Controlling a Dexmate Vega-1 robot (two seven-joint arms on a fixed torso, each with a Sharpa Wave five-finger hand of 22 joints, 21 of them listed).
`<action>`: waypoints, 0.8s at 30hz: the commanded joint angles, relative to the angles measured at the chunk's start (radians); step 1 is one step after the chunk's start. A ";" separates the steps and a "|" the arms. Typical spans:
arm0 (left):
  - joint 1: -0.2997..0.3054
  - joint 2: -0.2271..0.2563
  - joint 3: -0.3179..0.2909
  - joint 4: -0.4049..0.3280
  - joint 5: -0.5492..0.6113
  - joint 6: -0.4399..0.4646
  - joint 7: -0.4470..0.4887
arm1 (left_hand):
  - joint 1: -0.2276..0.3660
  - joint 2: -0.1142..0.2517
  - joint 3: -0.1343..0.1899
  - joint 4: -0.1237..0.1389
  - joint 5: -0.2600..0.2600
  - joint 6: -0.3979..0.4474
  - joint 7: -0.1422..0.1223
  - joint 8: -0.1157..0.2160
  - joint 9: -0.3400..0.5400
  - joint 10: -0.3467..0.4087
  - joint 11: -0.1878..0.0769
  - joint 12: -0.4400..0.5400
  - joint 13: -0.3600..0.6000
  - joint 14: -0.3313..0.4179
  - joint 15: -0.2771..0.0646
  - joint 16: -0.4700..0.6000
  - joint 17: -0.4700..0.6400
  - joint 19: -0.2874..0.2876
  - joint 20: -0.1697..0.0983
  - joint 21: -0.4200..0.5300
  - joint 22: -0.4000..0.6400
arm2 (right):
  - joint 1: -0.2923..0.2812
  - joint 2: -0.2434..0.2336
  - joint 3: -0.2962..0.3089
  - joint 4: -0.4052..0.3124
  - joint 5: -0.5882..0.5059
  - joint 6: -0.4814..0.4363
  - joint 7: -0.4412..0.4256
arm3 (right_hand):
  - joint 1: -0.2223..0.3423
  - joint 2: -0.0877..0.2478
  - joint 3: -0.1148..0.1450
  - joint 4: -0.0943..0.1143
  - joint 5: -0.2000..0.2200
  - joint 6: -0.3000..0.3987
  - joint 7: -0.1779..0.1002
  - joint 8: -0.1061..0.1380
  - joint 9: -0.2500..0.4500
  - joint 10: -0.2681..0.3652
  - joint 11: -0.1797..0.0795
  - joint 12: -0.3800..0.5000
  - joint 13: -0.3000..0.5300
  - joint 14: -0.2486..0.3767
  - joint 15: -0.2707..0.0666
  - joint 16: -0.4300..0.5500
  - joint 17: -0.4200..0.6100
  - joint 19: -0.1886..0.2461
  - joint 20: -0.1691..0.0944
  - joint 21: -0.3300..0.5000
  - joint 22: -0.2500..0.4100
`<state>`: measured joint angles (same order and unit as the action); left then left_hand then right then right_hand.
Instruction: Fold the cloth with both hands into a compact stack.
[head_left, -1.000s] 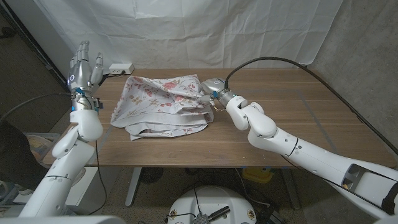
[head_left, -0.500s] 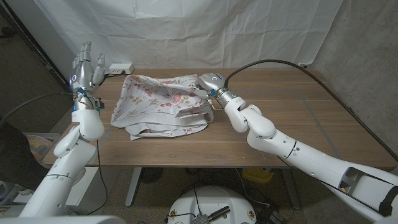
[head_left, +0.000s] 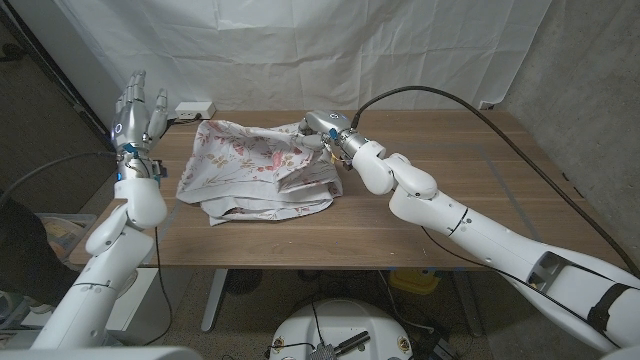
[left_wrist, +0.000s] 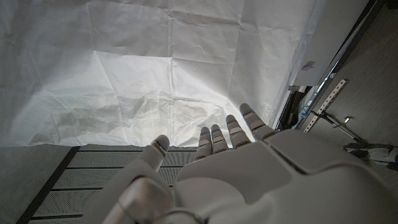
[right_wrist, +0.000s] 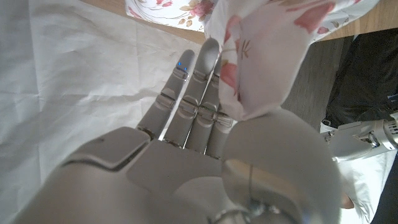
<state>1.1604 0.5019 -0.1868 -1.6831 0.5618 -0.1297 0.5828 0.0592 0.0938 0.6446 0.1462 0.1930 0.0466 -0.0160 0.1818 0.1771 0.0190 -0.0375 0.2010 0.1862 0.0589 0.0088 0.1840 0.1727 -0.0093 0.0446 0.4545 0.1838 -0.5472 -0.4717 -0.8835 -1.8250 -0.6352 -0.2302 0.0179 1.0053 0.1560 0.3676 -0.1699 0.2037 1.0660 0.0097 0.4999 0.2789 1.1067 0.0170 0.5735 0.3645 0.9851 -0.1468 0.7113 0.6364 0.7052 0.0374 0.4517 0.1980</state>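
Cloth (head_left: 255, 165), floral, rumpled and half-folded, its edge pinched by right hand (head_left: 322, 127); left hand (head_left: 138, 108) raised, fingers spread.

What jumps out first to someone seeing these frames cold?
The floral cloth, lying rumpled and half folded on the left half of the wooden table. The right hand reaches across to its far right corner and pinches a fold of it, seen close in the right wrist view. The left hand is raised off the table's left end, fingers spread, holding nothing.
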 joint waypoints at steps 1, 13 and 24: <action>0.010 0.003 -0.009 0.010 -0.020 -0.018 -0.007 | -0.003 0.055 0.008 0.002 0.003 0.005 0.003 0.001 0.000 0.007 0.000 0.001 0.000 0.008 -0.002 0.001 0.002 -0.001 -0.008 -0.003 0.002 | 0.100 0.110 -0.039 0.099 0.167 0.017 0.105 | 0.017 -0.002 0.013 0.000 -0.006 -0.001 0.011 0.007 0.006 0.003 0.012 0.010 0.010 0.010 -0.001 0.011 0.012 0.009 0.003 0.012 0.005; -0.011 0.011 -0.008 0.039 -0.035 -0.062 0.000 | -0.003 0.053 0.008 0.002 0.003 0.004 0.000 0.001 0.000 0.007 -0.001 0.001 0.000 0.009 -0.002 0.001 0.002 -0.001 -0.003 -0.005 0.002 | 0.169 0.199 -0.070 0.187 0.301 0.015 0.156 | 0.024 -0.005 0.020 0.002 -0.013 -0.005 0.021 0.011 0.016 -0.001 0.018 0.018 0.022 0.013 0.003 0.020 0.033 0.014 0.006 0.019 0.006; -0.035 0.013 -0.001 0.076 -0.053 -0.084 0.003 | -0.004 0.052 0.008 0.002 0.003 0.004 0.002 0.001 0.000 0.009 -0.001 0.002 0.000 0.010 -0.002 0.001 0.002 -0.001 -0.002 -0.007 0.002 | 0.207 0.259 -0.083 0.232 0.429 -0.032 0.206 | 0.034 -0.007 0.029 0.000 -0.017 -0.007 0.035 0.014 0.025 -0.006 0.023 0.024 0.033 0.010 0.012 0.028 0.054 0.021 0.012 0.028 0.007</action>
<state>1.1463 0.5117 -0.1943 -1.6381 0.5243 -0.1904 0.5810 0.0592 0.0938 0.6446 0.1462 0.1930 0.0466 -0.0160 0.1818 0.1771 0.0190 -0.0375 0.2010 0.1863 0.0611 0.0066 0.1841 0.1727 -0.0092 0.0447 0.4506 0.1838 -0.3809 -0.2738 -0.9497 -1.6397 -0.3199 -0.2271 0.1810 1.0288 0.1456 0.3883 -0.1684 0.1895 1.0562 0.0349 0.5066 0.2990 1.1004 0.0340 0.5919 0.3925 0.9955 -0.1394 0.7325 0.6822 0.7160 0.0482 0.4706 0.2026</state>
